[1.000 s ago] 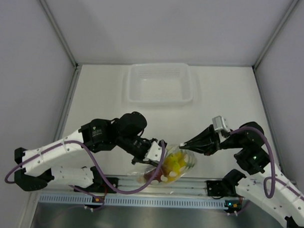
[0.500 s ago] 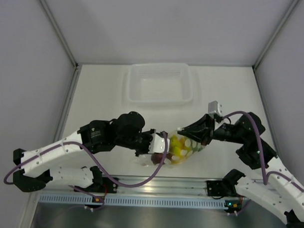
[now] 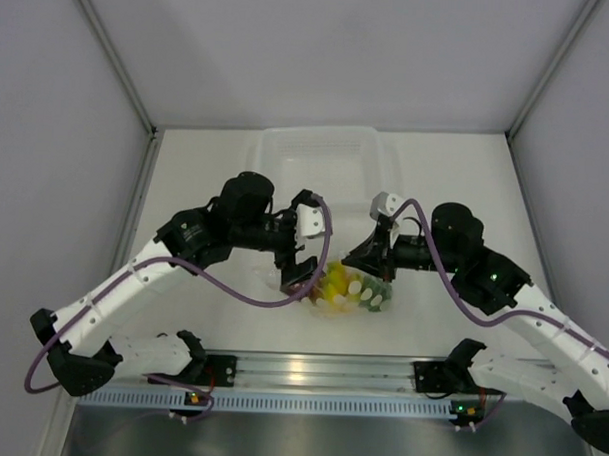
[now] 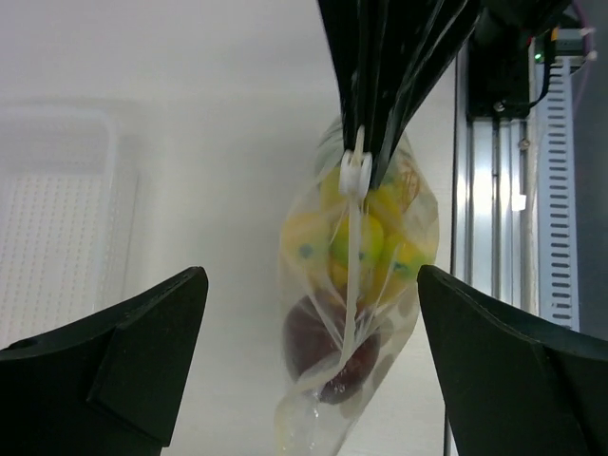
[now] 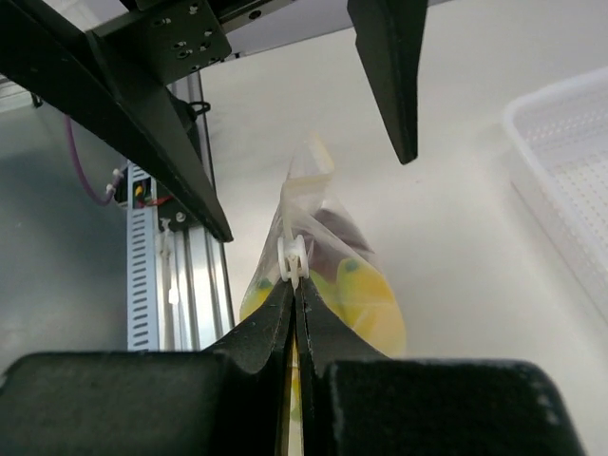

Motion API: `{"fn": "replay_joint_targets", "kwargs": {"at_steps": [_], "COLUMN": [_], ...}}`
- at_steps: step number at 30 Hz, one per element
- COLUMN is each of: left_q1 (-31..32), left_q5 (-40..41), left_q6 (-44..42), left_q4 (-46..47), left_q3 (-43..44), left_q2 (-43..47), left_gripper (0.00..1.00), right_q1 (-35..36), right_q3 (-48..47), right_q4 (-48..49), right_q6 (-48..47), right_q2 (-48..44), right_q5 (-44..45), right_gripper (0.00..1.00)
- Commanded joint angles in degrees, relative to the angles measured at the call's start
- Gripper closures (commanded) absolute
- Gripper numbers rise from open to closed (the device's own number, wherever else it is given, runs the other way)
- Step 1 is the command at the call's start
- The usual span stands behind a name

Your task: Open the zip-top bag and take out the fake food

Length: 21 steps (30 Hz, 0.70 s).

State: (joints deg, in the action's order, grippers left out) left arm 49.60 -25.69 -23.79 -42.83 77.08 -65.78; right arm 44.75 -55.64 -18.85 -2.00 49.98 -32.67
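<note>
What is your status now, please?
Right gripper shut on zip-top bag by its slider. Left gripper open, facing bag. Fake food inside, bag looks closed. Tray apart, not blocking.

In the top view the zip-top bag (image 3: pixel 350 292) hangs at frame centre with the fake food (image 3: pixel 335 284) inside it. The left gripper (image 4: pixel 309 280) is just left of it. The right gripper (image 5: pixel 294 302), at its upper right, pinches its top edge. The tray (image 3: pixel 322 147) lies behind, upper centre, on the table (image 3: pixel 201 179). In the left wrist view the bag sits between that gripper's 2 fingers, touching neither.
</note>
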Motion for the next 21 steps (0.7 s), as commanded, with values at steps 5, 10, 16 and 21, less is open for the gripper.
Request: {"fn": "replay_joint_targets", "kwargs": {"at_steps": [5, 10, 16, 21], "left_q1": [-0.21, -0.21, -0.21, -0.21], "left_q5": [-18.86, -25.71, -26.96, -25.55], "left_q6": [-0.55, -1.43, -1.08, -0.29], "left_q4": [10.39, 11.36, 11.36, 11.28], "left_q3": [2.73, 4.13, 4.92, 4.31], "left_q2": [-5.76, -8.22, -9.63, -9.02], "left_gripper": [0.04, 0.14, 0.46, 0.63], "right_q1": [2.71, 2.8, 2.97, 2.97], "right_q3": [-1.67, -0.79, 0.18, 0.62], "right_q4": [-2.59, -4.0, -4.0, -3.21], "right_q6": [-1.96, -1.87, -2.04, -2.13], "right_q2": [-0.75, -2.6, -2.86, -2.43], "right_q5": [2.25, 2.96, 3.84, 3.93], "right_gripper": [1.0, 1.0, 1.0, 1.0]}}
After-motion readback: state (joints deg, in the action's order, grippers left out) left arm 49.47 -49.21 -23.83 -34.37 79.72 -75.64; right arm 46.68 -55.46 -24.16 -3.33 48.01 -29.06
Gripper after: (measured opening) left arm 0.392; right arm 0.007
